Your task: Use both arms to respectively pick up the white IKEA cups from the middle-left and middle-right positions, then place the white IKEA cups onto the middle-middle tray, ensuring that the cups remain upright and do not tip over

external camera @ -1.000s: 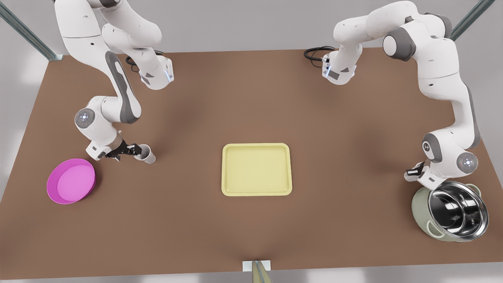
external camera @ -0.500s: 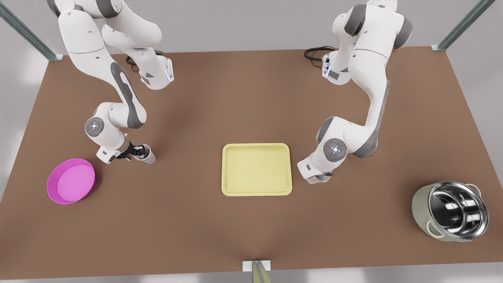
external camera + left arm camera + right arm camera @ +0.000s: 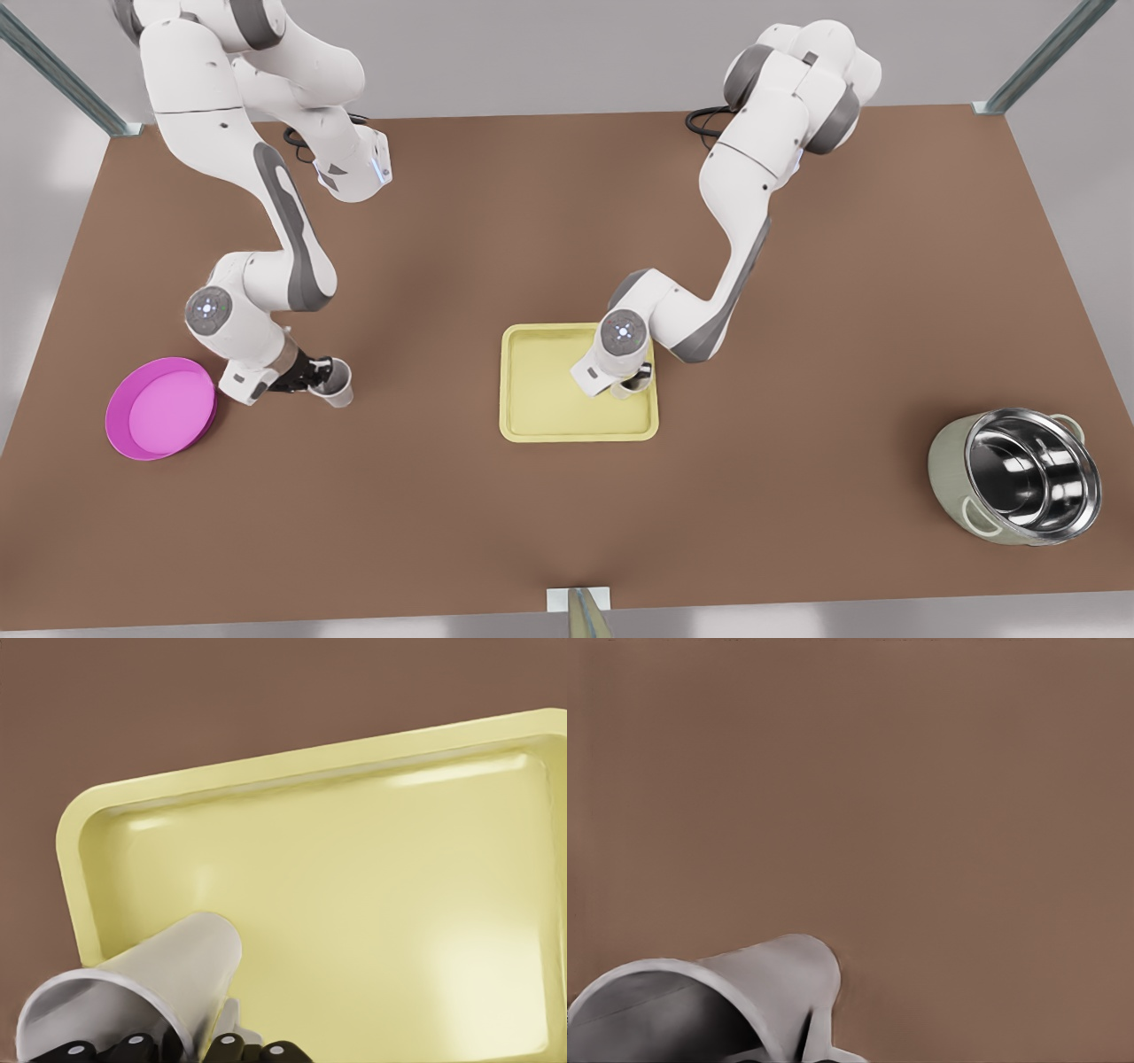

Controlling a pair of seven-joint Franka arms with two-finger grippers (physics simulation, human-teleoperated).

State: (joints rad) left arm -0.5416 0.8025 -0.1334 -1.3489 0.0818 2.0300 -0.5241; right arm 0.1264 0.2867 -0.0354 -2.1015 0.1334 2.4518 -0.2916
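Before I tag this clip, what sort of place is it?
Likely a simulated tabletop test bench: a bare brown table, metal frame posts at its corners, and household items, a yellow tray and a steel-lined pot.

A white cup (image 3: 757, 992) sits at the near edge of the right wrist view, seen from close by at a slant: its wide rim faces the camera, the greyish inside is in shadow, and the tapered white wall narrows away toward a rounded base. Beside the cup's wall, a short dark sliver and a bit of pale material are too small to identify. Behind the cup lies the plain brown counter (image 3: 921, 797), with a soft shadow just beside the cup's base.
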